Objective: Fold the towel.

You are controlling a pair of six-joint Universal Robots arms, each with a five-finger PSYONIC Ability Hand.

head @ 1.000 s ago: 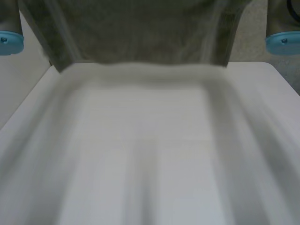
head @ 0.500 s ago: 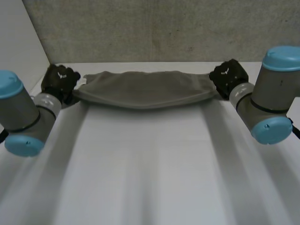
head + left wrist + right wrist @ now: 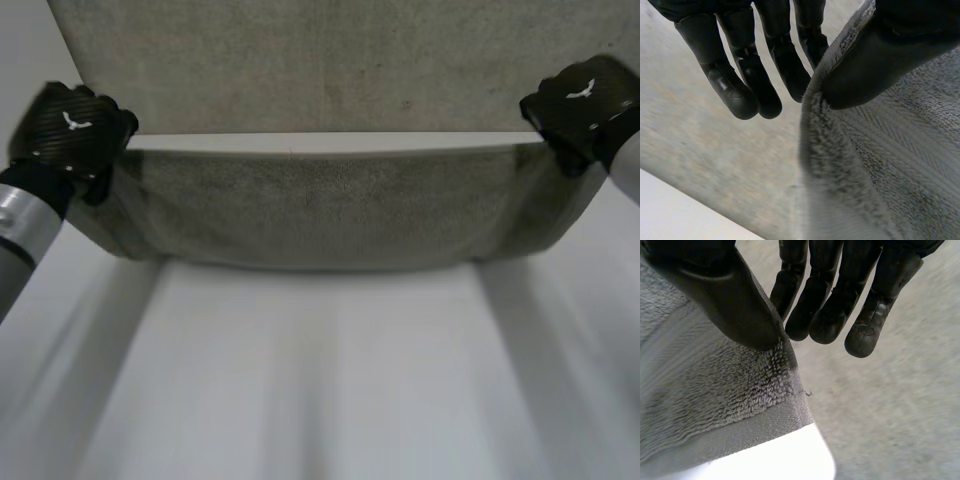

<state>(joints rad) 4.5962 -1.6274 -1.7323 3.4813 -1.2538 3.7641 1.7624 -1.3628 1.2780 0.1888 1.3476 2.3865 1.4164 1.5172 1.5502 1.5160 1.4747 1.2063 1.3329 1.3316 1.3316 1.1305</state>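
White table (image 3: pixel 320 380), bird-logo robot hands (image 3: pixel 70 125) (image 3: pixel 580 100) pinching towel (image 3: pixel 320 210)

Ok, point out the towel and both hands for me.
towel (image 3: pixel 330 215), head view, the middle of the cloth.
left hand (image 3: pixel 68 125), head view, the back of the hand.
right hand (image 3: pixel 578 100), head view, the back of the hand.

The head view looks down from behind and between the arms, across the white surface (image 3: pixel 320 380) to its far edge and the floor (image 3: pixel 320 60) beyond. It takes in the whole towel (image 3: pixel 320 210), with the left hand (image 3: pixel 70 125) and right hand (image 3: pixel 582 100) at its ends. Each wrist view sits very close, looking along its palm past the fingers (image 3: pixel 737 85) to the floor. Each shares with the head view the towel corner its own hand pinches.
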